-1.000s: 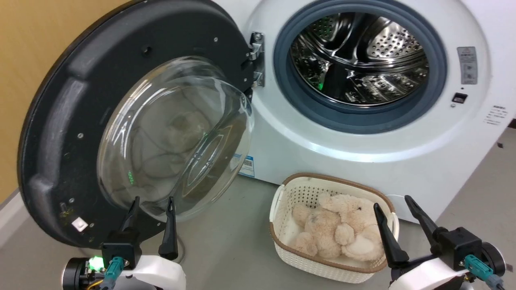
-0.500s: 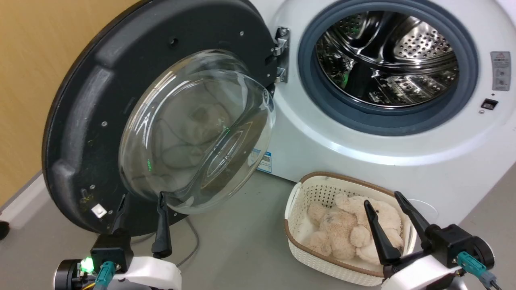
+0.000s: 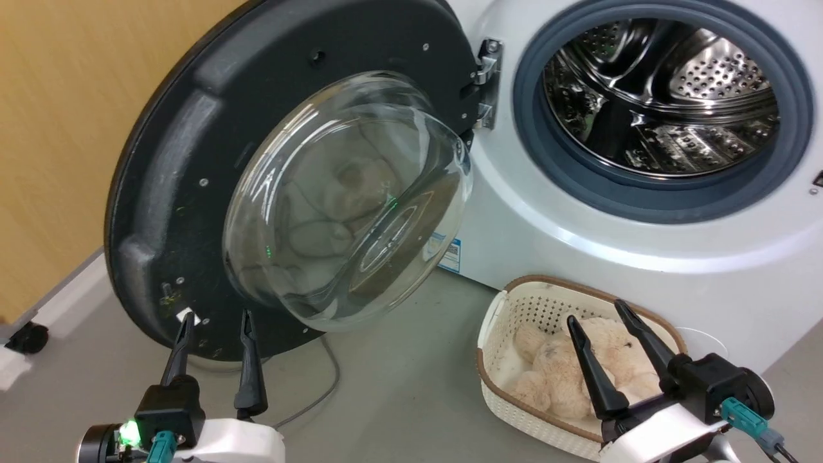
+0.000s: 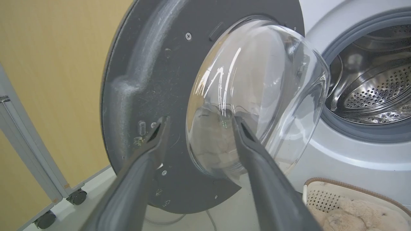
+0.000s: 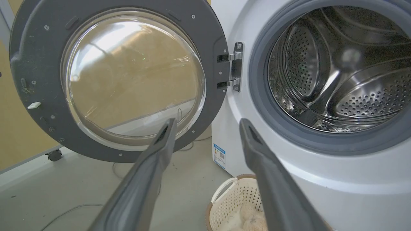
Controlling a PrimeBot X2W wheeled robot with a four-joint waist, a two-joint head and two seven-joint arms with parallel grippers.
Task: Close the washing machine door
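Washing machine door (image 3: 193, 161) hangs wide open, w/ hinge (image 3: 487, 83) at its 3 o'clock edge by the washing machine (image 3: 578, 257). L gripper (image 3: 217, 315), fingers spread & empty, sits just under door's 6 o'clock rim, so it's the nearer arm. R gripper (image 3: 595, 310), also spread, is over basket (image 3: 553, 286), well apart.

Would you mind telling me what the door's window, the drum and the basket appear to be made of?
Door window: clear glass, perhaps plastic; see-through with bright glints. Drum: polished steel by its mirror-like, perforated wall. Basket: likely matt cream plastic, moulded holes, brown rim.
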